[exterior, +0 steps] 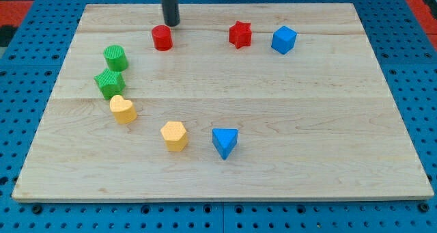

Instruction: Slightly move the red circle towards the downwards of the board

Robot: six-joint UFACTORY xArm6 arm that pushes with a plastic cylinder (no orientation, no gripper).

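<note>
**Up top, rod poised behind red circle**

Here, near the upper middle of the frame: my tip (171, 24), the blunt lower end of a straight dark rod, set down on the wooden board (287, 158) just above and slightly right of the red circle (162, 37). Very close to that block, though contact or a thin gap cannot be told. No jaws on this tool, so nothing to open, close or hold; only a plain rod end resting at board height.

Further right along the same upper band: a red star (240, 34), then a blue cube (283, 39) just beside it, the two apart.

At the left of the frame: a green cylinder (115, 57), and directly below it a second green block (109, 83), ridged, exact shape hard to make out, nearly touching. Just beneath that, a yellow heart-like block (123, 109).

Lower centre: a yellow hexagonal block (174, 135) and, to its right, a blue triangular block (224, 142), near each other but not touching.

Around the board, a blue pegboard surface (410, 69).
</note>
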